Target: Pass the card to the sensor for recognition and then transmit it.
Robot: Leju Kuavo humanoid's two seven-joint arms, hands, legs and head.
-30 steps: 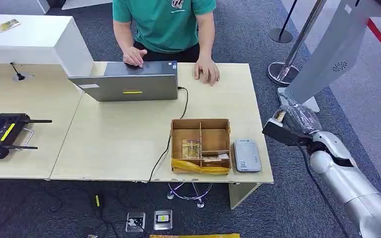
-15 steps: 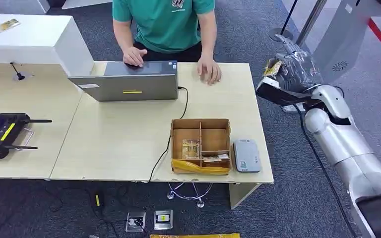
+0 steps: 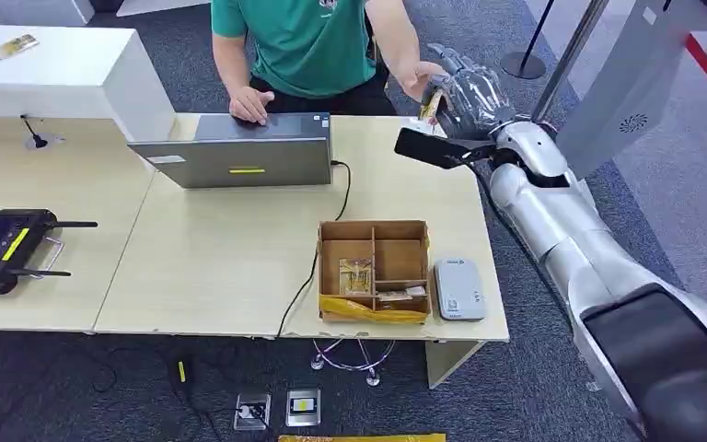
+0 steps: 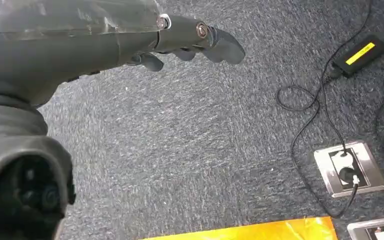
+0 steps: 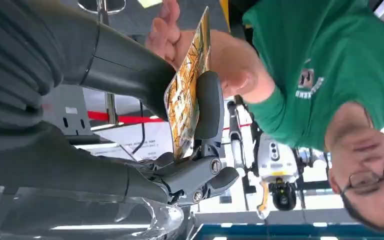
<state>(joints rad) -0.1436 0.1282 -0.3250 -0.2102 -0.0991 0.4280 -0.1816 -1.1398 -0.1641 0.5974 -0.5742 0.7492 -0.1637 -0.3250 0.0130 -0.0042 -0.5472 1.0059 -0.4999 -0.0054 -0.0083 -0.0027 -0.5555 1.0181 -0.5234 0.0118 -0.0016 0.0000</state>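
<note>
Right hand is raised above the far right corner of the table, beyond the laptop. It pinches the card between thumb and a finger; the card stands on edge, patterned in yellow and brown. In the head view the card shows as a small yellow edge at the side of the hand nearer the person. The person's hand is open and lies directly behind the card in the right wrist view; whether it touches the card cannot be told. The person's other hand rests on the laptop. Sensor, a grey flat unit, lies on the near right part of the table, just beside the box, well apart from the card. The box is an open cardboard tray with compartments; small items lie in its near compartments. A cable runs from the laptop past the box and over the near table edge. A black controller lies at the left end of the table. Left hand hangs over grey carpet, fingers extended and slightly apart, holding nothing
</note>
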